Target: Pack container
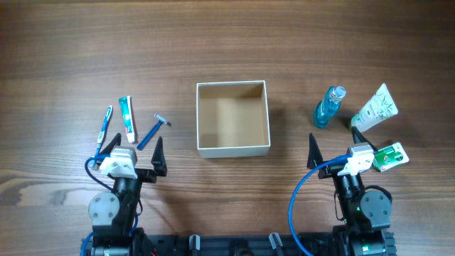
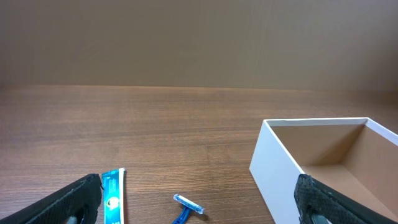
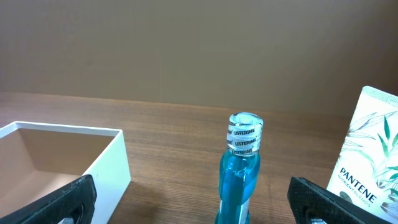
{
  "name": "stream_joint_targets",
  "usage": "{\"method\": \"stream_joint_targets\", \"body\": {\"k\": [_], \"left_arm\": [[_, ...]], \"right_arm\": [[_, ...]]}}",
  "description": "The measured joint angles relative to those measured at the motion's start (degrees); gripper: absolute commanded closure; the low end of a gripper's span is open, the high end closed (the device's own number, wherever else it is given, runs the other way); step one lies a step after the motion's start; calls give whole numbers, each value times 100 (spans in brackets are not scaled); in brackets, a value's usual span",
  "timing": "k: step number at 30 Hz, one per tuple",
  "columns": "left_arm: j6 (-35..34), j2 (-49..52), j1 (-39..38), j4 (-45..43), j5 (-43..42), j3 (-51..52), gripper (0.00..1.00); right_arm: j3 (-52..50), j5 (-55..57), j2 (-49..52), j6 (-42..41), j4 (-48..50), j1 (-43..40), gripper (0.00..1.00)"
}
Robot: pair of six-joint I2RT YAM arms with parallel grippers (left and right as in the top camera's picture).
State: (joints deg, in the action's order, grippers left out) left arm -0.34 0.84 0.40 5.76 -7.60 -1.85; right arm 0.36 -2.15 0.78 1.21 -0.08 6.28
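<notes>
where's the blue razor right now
In the overhead view the blue razor lies on the left side, between the small teal-and-white tube and the container, touching neither.

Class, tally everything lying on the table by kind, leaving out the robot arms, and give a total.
Tubes: 2 (toothpaste tube, Pantene tube)
Bottles: 1 (blue mouthwash bottle)
Toothbrushes: 1 (toothbrush)
Razors: 1 (blue razor)
Packets: 1 (green-and-white packet)
Boxes: 1 (container)
Total: 7
</notes>
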Motion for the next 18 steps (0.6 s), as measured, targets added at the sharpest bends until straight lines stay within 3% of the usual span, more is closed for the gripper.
{"method": "stream_joint_targets", "body": {"k": [18], "left_arm": [[-142, 0, 0, -116, -31, 0, 0]], "right_arm": [[0, 0, 0, -164, 223, 0, 0]]}}
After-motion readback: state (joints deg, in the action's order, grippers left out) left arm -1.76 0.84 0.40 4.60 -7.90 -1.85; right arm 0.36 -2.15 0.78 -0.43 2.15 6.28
